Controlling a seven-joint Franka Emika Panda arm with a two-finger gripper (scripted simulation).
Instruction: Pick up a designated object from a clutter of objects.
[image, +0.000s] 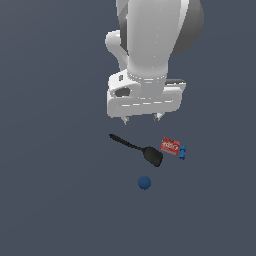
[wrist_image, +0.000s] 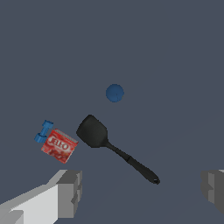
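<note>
Ball (image: 144, 182) lies untouched near the spatula (image: 138, 149) blade; approach is judged underway. Gripper (image: 141, 119) is held high, jaws spread, empty. Centring over it, then descent, is called for.

The exterior view looks down from well off, facing the arm, with the spatula (image: 139, 149) at mid-frame. The wrist view looks down between the fingers (wrist_image: 70, 192), nearer the spatula (wrist_image: 111, 146). Both share spatula, ball (image: 144, 183) (wrist_image: 114, 92) beyond its blade, and packet (image: 170, 145) (wrist_image: 59, 145).
</note>
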